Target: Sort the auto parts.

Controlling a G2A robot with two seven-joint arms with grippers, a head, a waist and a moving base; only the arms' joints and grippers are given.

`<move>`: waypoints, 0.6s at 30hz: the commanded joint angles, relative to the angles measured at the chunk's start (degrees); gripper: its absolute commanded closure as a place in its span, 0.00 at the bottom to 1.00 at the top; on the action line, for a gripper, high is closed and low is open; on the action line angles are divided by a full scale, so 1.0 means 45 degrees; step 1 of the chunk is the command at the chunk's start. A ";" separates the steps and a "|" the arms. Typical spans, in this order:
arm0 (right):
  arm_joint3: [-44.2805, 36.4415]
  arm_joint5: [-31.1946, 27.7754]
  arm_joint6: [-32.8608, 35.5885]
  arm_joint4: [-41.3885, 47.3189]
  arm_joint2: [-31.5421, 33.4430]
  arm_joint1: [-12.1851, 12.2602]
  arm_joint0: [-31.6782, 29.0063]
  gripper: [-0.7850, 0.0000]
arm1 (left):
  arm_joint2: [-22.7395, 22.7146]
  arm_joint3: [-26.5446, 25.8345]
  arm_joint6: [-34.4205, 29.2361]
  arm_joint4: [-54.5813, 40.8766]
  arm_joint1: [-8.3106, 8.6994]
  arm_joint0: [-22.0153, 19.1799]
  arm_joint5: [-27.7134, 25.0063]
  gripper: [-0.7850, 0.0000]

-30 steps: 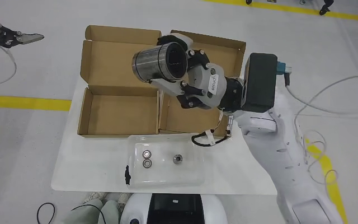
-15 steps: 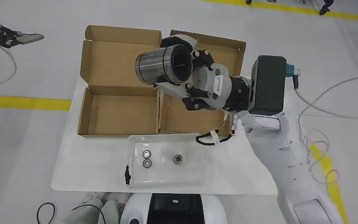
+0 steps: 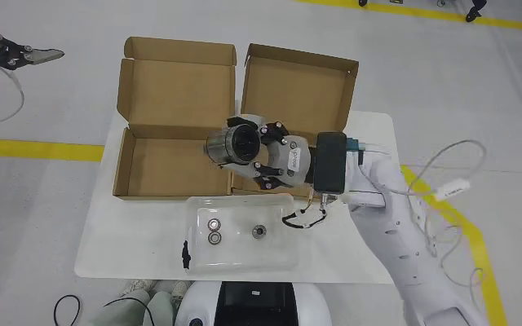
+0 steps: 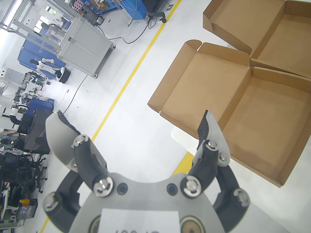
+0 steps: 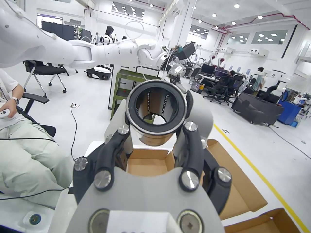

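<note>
The right gripper (image 5: pixel 156 134) clamps a steel cylindrical bearing (image 3: pixel 232 147) near the table's (image 3: pixel 367 253) centre, where the left box (image 3: pixel 171 167) meets the right box (image 3: pixel 298 85). At 6 o'clock from it, a clear tray (image 3: pixel 277 253) holds three small parts (image 3: pixel 258 231). The left gripper (image 4: pixel 133 122), fingers spread and holding nothing, hangs off the table toward 10 o'clock.

Your left gripper (image 4: pixel 132 122) has its fingers spread wide, bare floor (image 4: pixel 141 141) between them — just past one fingertip an open cardboard box (image 4: pixel 243 112) sits on the white table (image 4: pixel 178 135), a second open box (image 4: pixel 245 18) beside it, farther out.
</note>
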 commanded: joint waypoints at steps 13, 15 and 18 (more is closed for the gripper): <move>0.2340 0.0258 -0.0084 -0.3175 -0.1212 0.0010 -0.0665 1.00 | 0.0000 0.0000 0.0000 0.0000 0.0000 0.0000 0.0000 0.00; 0.2639 0.0497 0.0232 -0.3382 -0.1247 0.0031 -0.0755 1.00 | 0.0000 0.0000 0.0000 0.0000 0.0000 0.0000 0.0000 0.00; 0.3032 0.0950 0.0699 -0.3570 -0.1149 0.0080 -0.0925 1.00 | 0.0000 0.0000 0.0000 0.0000 0.0000 0.0000 0.0000 0.00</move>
